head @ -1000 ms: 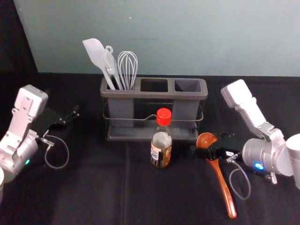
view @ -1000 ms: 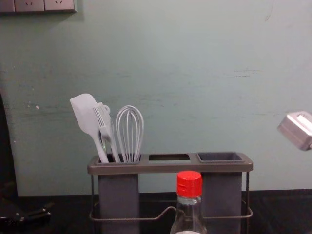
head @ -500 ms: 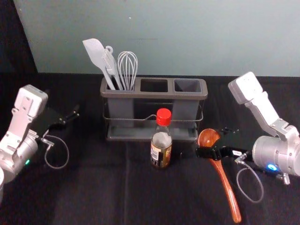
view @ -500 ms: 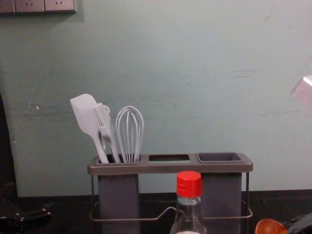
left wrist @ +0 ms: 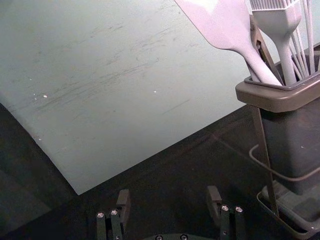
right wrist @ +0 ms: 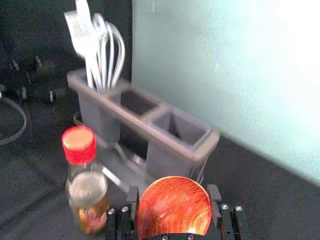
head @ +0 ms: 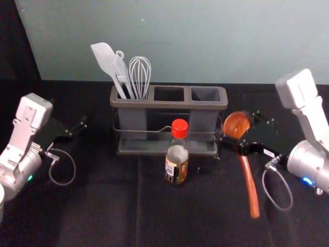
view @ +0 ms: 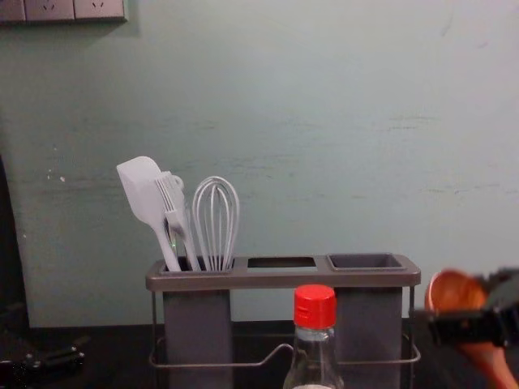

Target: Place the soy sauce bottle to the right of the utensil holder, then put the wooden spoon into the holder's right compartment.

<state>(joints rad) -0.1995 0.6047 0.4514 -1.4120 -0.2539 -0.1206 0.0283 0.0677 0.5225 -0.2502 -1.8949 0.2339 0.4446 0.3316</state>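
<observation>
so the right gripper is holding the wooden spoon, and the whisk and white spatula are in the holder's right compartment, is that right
Not quite: the head view shows the whisk and white spatula in the utensil holder's left compartment. The right gripper is indeed holding the wooden spoon.

no legible lettering (bottle label (head: pixel 170 169) too small)
</observation>
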